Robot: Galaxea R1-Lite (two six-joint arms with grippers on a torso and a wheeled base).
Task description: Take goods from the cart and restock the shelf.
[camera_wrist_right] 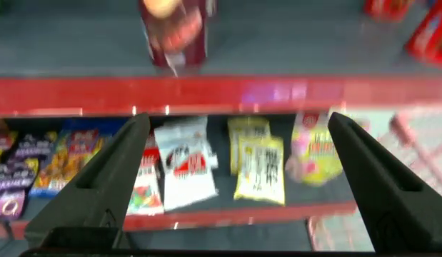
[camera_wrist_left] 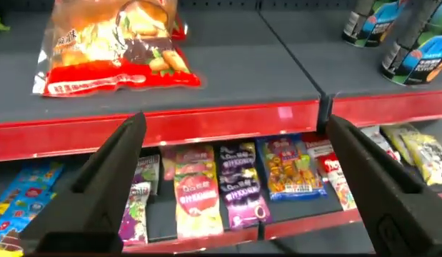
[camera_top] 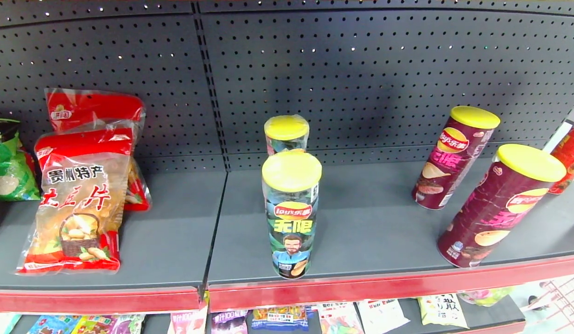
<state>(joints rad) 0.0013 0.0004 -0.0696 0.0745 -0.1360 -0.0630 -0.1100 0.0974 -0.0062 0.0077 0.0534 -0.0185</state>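
My left end effector (camera_wrist_left: 235, 120) and right end effector (camera_wrist_right: 238, 118) gape wide, empty, before the grey shelf (camera_top: 370, 232), pegboard (camera_top: 361, 69) behind. A green can (camera_top: 291, 218) stands at its front edge, a purple can (camera_top: 495, 208) toward its right end.

Front chip bag (camera_top: 78, 204): black characters on a white band, big white-and-red characters under it. Front yellow-lidded can (camera_top: 291, 218): oval red-yellow logo, green characters below. Rear purple can (camera_top: 454, 157) and front purple can (camera_top: 495, 208): same oval logo, pink characters. Lower-shelf packets (camera_wrist_left: 196, 193): print partly readable. White packet (camera_wrist_right: 185, 168): red mark, unreadable.
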